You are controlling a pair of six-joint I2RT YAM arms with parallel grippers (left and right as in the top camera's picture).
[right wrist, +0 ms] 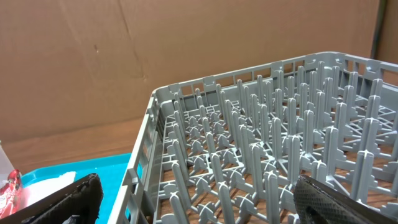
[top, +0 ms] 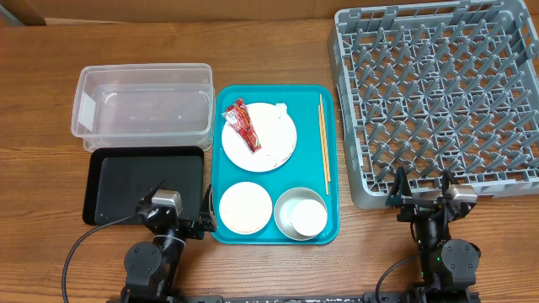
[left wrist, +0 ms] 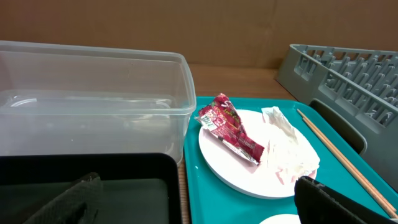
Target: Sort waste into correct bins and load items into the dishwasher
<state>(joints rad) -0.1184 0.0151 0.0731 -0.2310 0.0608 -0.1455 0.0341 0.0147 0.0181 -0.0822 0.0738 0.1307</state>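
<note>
Your left pincer [top: 181, 200] and right pincer [top: 423, 187] both stand wide open and empty, the left over the near edge of the black tray [top: 126, 181], the right just before the grey dish rack [top: 438, 93]. Between them on the teal tray [top: 333, 181] you see the red sauce packet [top: 242, 126] and crumpled napkin [top: 276, 118] lying on the large plate [top: 261, 150], with the chopsticks [top: 323, 143] beside it and a bowl [top: 245, 208] and small white cup [top: 308, 217] at the near end. Behind the black tray, the clear tub [top: 143, 109] sits on the bench [top: 50, 168].

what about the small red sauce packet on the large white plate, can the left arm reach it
Probably yes: the small red sauce packet lies uncovered on the large white plate, ahead of the open left gripper, nothing between.
</note>
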